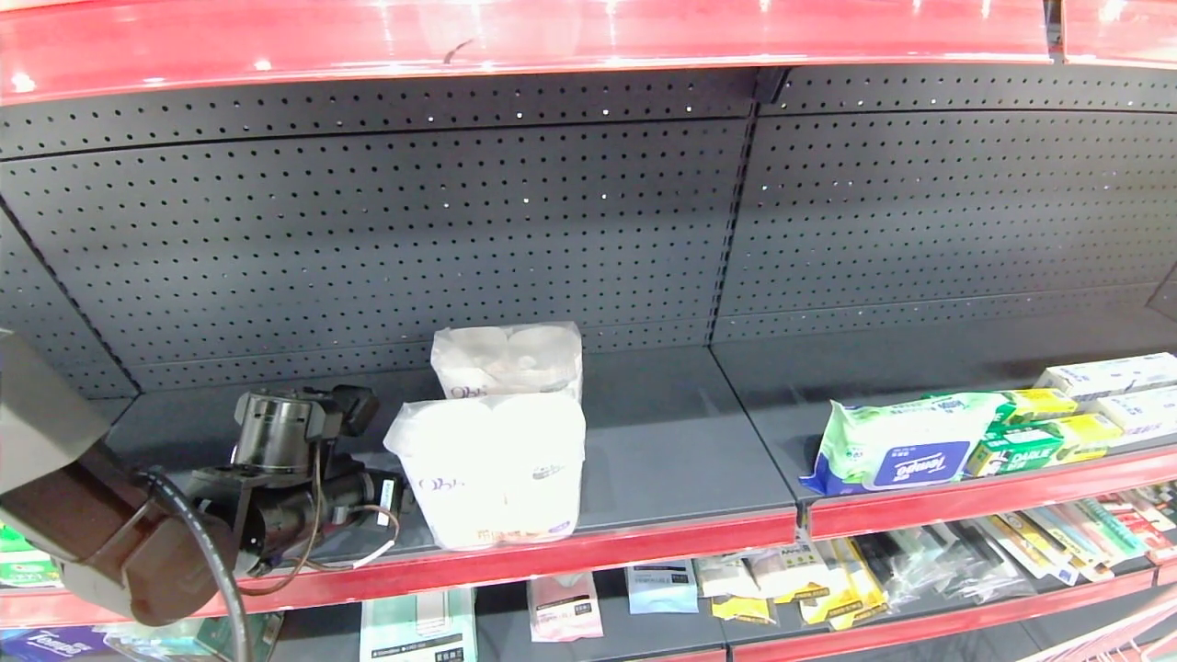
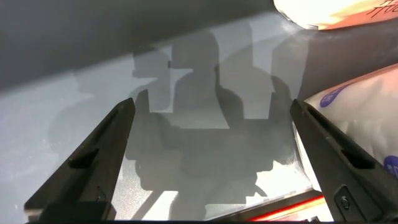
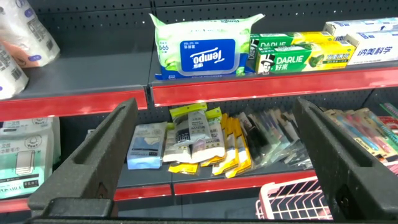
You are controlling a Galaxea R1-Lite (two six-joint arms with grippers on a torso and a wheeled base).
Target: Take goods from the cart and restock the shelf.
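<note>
Now, the front pack of toilet rolls is sitting at the red front edge of the shelf, and a second pack is standing just behind it, nearer the pegboard back wall. The left hand is hovering low over the shelf board just beside the front pack, on that pack's left, with its fingers spread wide apart and gripping nothing. The pack's white wrapping is showing right next to one of those fingers. Farther right, on the next shelf section, a pack of wet wipes is lying at the front edge, with toothpaste boxes lying just beside it. The right hand is facing the shelf front with its fingers also wide apart and empty, level with the small packets on the lower shelf, and a pink wire basket is showing beneath it.
</note>
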